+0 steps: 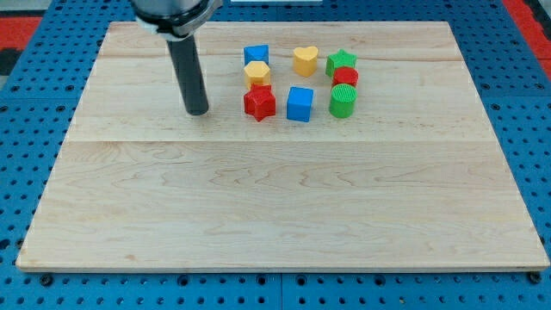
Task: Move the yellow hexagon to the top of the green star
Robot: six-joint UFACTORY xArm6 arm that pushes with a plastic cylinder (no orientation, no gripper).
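Note:
The yellow hexagon (256, 73) sits near the view's top centre, touching a blue block (256, 55) above it and a red star (259, 102) below it. The green star (341, 61) is at the view's right of the group, with a red block (346, 77) and a green cylinder (343, 101) below it. My tip (198, 111) rests on the board to the view's left of the red star, apart from every block and lower left of the yellow hexagon.
A yellow heart (305, 60) lies between the yellow hexagon and the green star. A blue cube (300, 103) sits right of the red star. The wooden board (275, 215) is edged by a blue pegboard (34, 129).

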